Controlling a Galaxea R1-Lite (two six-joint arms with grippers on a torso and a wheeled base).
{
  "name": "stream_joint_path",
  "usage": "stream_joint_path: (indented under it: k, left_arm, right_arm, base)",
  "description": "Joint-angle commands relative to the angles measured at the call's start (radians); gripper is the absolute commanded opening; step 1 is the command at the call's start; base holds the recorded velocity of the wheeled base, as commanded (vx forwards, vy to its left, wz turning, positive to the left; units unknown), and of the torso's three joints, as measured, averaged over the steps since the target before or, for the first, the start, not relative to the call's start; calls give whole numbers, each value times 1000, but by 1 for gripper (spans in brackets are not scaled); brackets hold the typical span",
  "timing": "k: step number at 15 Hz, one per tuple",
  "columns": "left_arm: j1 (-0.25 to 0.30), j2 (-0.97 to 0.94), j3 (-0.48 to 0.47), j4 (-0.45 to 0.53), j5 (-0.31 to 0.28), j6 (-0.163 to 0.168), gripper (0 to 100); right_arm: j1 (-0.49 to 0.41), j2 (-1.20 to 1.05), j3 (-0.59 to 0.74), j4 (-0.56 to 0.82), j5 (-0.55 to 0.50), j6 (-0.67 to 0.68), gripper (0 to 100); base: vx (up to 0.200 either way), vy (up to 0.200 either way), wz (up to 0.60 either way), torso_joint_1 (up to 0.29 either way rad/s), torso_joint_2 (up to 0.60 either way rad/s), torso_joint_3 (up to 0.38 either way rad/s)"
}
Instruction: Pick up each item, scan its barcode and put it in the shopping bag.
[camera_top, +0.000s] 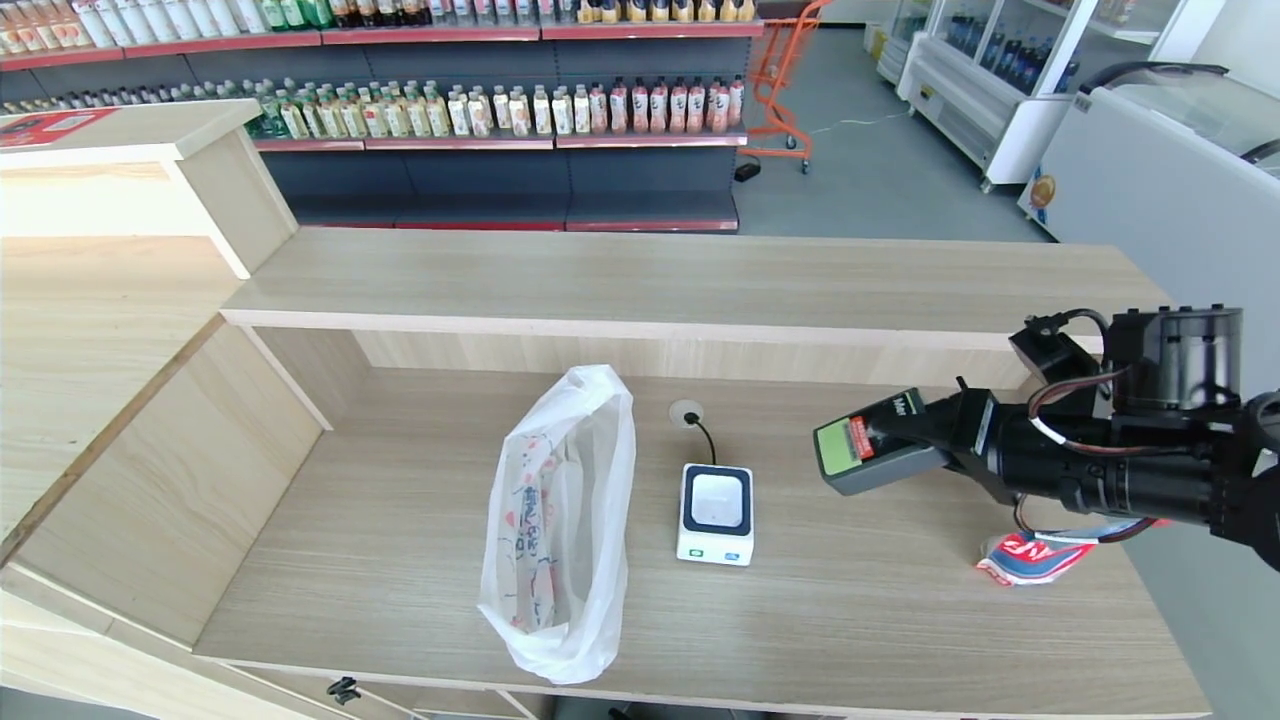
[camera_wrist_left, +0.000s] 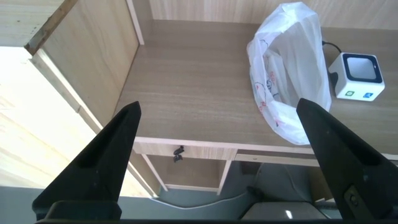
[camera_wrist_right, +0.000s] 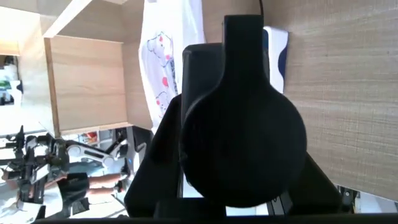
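Head view: what is gripped on the right?

A dark box (camera_top: 862, 452) with a green end face is clamped between the fingers of the right gripper (camera_top: 915, 432). It is held in the air, lying sideways, above the counter (camera_top: 400, 560).

Is it held over the scanner?

No. The scanner (camera_top: 716, 512) is set on the counter with its window facing up, and the box is held off to its right, apart from it. In the right wrist view the box is seen close up from behind.

Where is the shopping bag placed?

The shopping bag (camera_top: 560, 520), of thin white plastic, is set on the counter just beside the scanner, on its left. Red and blue print is seen there; whether it is on the bag or inside it cannot be told.

What else is laid out?

A red, white and blue packet (camera_top: 1030, 558) is laid near the counter's right end, partly covered by the right arm.

And the left gripper?

In the left wrist view the left gripper (camera_wrist_left: 217, 162) is seen above the counter's front edge, fingers spread wide, with nothing between them.
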Motion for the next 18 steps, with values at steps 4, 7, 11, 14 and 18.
stream_joint_path:
  k: [4, 7, 11, 14, 18]
  left_arm:
    - [0, 2, 0, 0, 0, 0, 100]
    - [0, 0, 0, 0, 0, 1, 100]
    - [0, 0, 0, 0, 0, 0, 100]
    - [0, 0, 0, 0, 0, 0, 100]
    - [0, 0, 0, 0, 0, 0, 100]
  right_arm:
    - [46, 21, 13, 0, -25, 0, 0]
    - [50, 16, 19, 0, -40, 0, 0]
    - [50, 16, 18, 0, -51, 0, 0]
    - [53, 45, 16, 1, -51, -21, 0]
    - [69, 208, -12, -11, -215, -205, 0]
  base:
    - [0, 0, 0, 0, 0, 0]
    - [0, 67, 0, 1, 1, 1]
    - [0, 200, 0, 1, 2, 2]
    - [0, 200, 0, 9, 10, 4]
    - [0, 100, 0, -4, 2, 1]
